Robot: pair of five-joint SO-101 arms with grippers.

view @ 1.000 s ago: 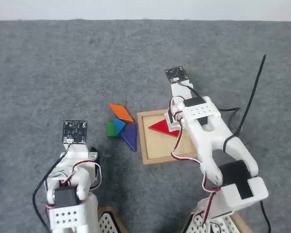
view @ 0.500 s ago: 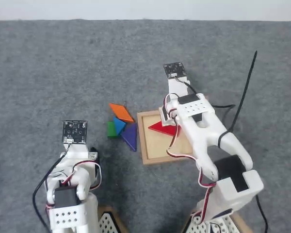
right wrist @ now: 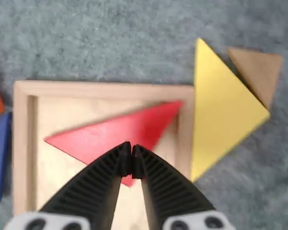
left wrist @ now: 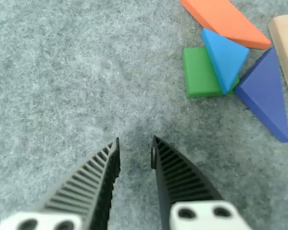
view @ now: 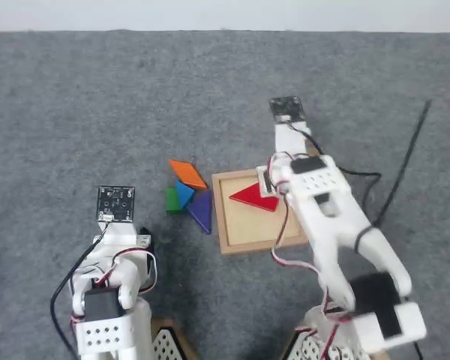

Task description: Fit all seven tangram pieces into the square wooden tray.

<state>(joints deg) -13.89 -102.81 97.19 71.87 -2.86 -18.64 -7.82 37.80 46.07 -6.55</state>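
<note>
Tray (view: 244, 232): a square wooden tray on the grey worktop (view: 97, 97). In the high view the right arm lies across its right rim and hides that side.
Red triangle (right wrist: 110, 136): inside the tray, lying slantwise. One tip reaches the rim on the yellow piece's side, and I can't tell whether it sits flat. The finger ends cover its lower edge.
Right gripper (right wrist: 131, 146): fingers pressed together with nothing between them, tips over the red triangle (view: 253, 196) in the tray.
Yellow triangle (right wrist: 221, 110): outside the tray, its long side against the right rim.
Brown triangle (right wrist: 259, 72): just past the yellow one, farther from the tray.
Dark blue triangle (view: 201, 210): just beside the tray's left rim.
Light blue triangle (left wrist: 225, 52): beyond the dark blue one from the tray, lying partly over the green square (left wrist: 197, 72), and hiding part of it.
Orange parallelogram (view: 188, 173): off the tray's upper left corner, touching the light blue piece.
Left gripper (left wrist: 135, 140): fingers a little apart, holding nothing, over bare worktop well away from the tray.
</note>
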